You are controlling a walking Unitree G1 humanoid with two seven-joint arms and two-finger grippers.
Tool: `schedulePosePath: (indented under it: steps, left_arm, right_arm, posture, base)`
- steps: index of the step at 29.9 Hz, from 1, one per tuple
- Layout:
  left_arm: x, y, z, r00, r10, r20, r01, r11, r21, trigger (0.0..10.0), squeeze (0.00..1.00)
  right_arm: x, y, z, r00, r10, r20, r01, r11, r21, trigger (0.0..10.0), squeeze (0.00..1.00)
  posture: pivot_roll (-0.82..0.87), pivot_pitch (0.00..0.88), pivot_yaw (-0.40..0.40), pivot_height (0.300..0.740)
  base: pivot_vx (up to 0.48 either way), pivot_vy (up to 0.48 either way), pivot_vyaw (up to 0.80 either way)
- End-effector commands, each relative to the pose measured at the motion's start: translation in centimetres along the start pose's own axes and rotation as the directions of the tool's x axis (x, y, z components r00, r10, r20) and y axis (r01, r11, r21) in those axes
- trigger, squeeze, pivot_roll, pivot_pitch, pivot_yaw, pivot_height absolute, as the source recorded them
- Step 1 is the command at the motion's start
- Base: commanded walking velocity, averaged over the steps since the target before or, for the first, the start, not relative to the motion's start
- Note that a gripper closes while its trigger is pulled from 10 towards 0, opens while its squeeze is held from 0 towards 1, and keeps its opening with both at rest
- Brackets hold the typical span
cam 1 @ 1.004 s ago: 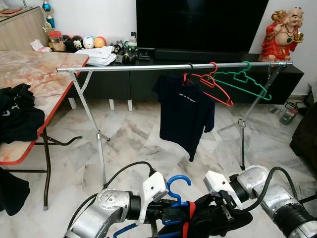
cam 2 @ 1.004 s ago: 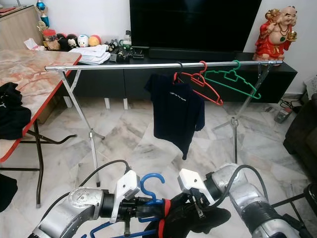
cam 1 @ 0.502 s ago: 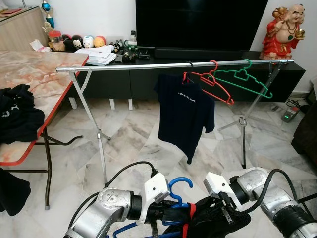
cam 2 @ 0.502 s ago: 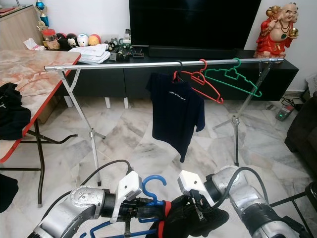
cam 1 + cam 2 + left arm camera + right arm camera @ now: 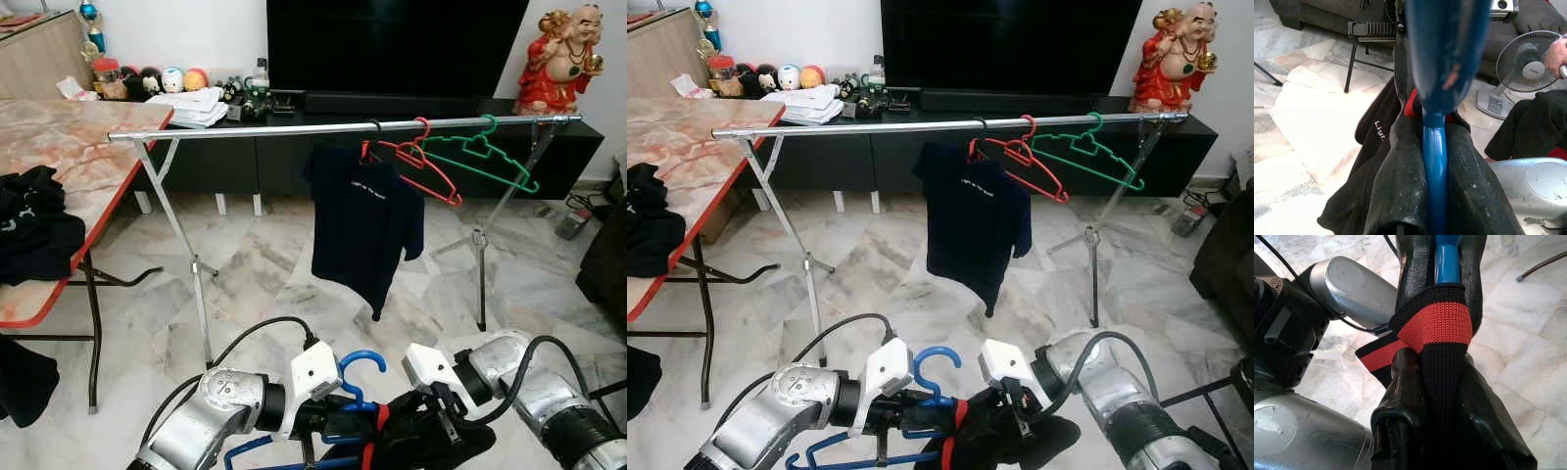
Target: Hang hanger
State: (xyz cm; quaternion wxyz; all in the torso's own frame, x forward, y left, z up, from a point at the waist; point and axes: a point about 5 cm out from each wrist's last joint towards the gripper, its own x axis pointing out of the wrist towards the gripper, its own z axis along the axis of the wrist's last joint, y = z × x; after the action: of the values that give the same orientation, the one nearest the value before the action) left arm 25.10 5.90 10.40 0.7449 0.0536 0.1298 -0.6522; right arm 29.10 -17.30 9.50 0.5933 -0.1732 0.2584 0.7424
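Low at 6 o'clock, the left gripper is clamped on the blue hanger; the right gripper pinches the black garment's red-striped collar. The clothes rail stands at 12 o'clock.

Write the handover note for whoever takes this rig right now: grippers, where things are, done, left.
Left gripper: fingers shut on the blue hanger, held low in front of the robot.
Right gripper: fingers shut on the red-and-black collar of the dark garment on that hanger.
Rail: already carries a navy T-shirt, a red hanger and a green hanger, all toward its right end; the left stretch is bare.
Done: hanger and garment in hand.
Left: lift and hook the blue hanger over the rail.
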Motion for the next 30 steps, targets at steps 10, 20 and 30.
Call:
schedulePosePath:
  steps: [10, 20, 30]
  left_arm:
    - [-1.0, 2.0, 2.3, 0.993, 0.117, 0.014, -0.118, 0.988, 0.099, 10.0, 1.0]
    - [-2.3, 2.0, 2.2, 0.996, 0.073, -0.042, -0.067, 0.991, 0.119, 10.0, 1.0]
    - [-3.0, 1.2, 1.9, 0.997, 0.012, -0.08, -0.003, 0.994, 0.108, 10.0, 1.0]
  right_arm:
    - [1.7, 1.1, -1.4, 0.986, 0.135, -0.098, -0.135, 0.991, 0.007, 0.0, 0.0]
    - [1.4, 1.3, -2.5, 0.982, 0.122, -0.146, -0.119, 0.992, 0.028, 0.0, 0.0]
    - [1.9, 1.1, -3.3, 0.987, 0.041, -0.158, -0.037, 0.999, 0.026, 0.0, 0.0]
  posture:
    - [0.09, 0.055, -0.018, 0.74]
    - [0.09, 0.055, -0.014, 0.74]
    - [0.09, 0.056, -0.016, 0.74]
  base:
    - [0.0, 0.0, 0.0]
    - [0.0, 0.0, 0.0]
    - [0.0, 0.0, 0.0]
